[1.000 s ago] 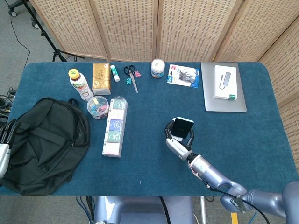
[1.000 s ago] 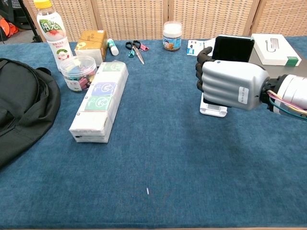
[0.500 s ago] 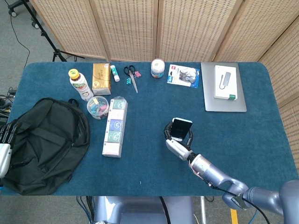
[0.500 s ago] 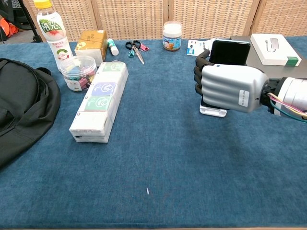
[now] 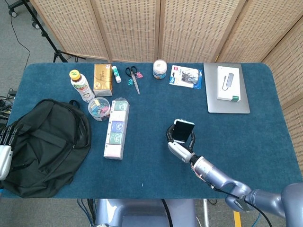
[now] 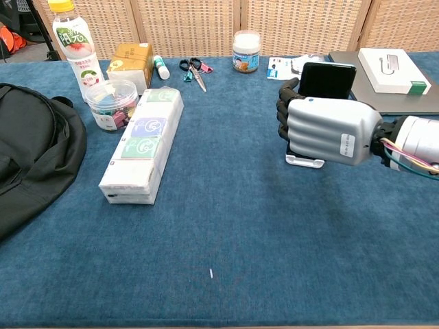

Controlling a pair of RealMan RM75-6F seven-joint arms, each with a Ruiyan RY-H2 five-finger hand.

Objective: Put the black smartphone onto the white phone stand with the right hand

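Blue cloth table (image 5: 246,137), wicker screens behind. Right hand (image 6: 328,128) grips the phone (image 6: 327,79) upright, directly over the stand (image 6: 304,161), whose base shows under the hand. Seating not confirmable: the hand hides the phone's lower edge. We judge the placing step nearly done. We should lower until the edge meets the lip, lean the phone back, then loosen fingers slowly. Left hand (image 5: 4,144) idles beside the backpack (image 5: 45,146); grip unclear.

The right hand (image 6: 328,128) is held low over the table on a silver forearm reaching in from the right, its grey back turned toward the chest camera and its dark fingers (image 6: 283,110) curled around a black rectangular smartphone (image 6: 327,79). The left hand (image 5: 4,142) is seen only at the left edge of the head view, fingers extended and apart, holding nothing.
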